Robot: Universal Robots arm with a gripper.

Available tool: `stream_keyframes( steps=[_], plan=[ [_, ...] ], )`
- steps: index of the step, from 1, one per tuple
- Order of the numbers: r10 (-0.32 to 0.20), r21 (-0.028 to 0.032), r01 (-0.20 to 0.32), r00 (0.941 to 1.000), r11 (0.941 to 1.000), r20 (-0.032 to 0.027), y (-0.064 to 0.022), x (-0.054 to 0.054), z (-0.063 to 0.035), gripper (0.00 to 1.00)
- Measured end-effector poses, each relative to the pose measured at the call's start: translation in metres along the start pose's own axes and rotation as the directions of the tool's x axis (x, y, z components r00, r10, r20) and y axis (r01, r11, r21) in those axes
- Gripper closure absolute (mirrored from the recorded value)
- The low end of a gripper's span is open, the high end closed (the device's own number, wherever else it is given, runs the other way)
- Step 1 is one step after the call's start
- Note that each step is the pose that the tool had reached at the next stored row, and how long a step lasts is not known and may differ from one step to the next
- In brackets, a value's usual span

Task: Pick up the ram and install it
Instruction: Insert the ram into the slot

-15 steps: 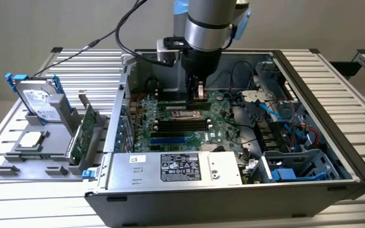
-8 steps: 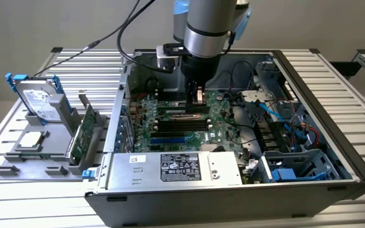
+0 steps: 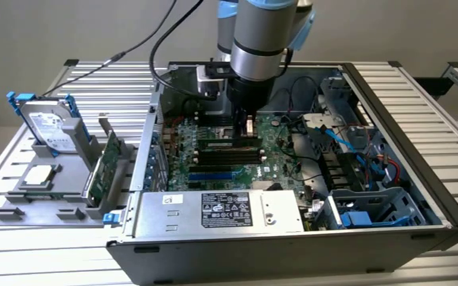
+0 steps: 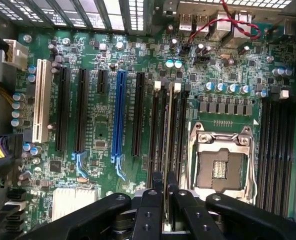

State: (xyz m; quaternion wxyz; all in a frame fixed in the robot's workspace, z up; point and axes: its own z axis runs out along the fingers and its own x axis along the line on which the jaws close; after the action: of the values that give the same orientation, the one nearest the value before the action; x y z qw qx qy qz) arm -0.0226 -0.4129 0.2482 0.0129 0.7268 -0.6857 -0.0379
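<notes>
Here the gripper [image 4: 165, 181] pinches its fingers narrowly on the ram [image 4: 166, 130]. The ram runs edge-on straight out from the fingertips, lined up with the black memory slots [image 4: 179, 135] directly beneath, apparently so its contacts meet one squarely.

- One claw [image 4: 164, 175], one ram [image 4: 168, 130].
- One computer case [image 3: 277, 259], one motherboard [image 3: 281, 149], one power supply [image 3: 221, 210].
- One hard drive [image 3: 46, 125], one green card [image 3: 102, 170], exterior view's left.
- One blue slot [image 4: 119, 115], one white slot [image 4: 40, 100], one processor socket [image 4: 220, 160].
</notes>
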Motion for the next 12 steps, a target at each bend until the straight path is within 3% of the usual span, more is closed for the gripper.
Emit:
stream_keyframes(
  steps=[12],
  plan=[
    [-0.001,0.0,0.001,1.0,1.0,-0.0001,-0.0013,0.003,0.0207,0.85]
  ],
)
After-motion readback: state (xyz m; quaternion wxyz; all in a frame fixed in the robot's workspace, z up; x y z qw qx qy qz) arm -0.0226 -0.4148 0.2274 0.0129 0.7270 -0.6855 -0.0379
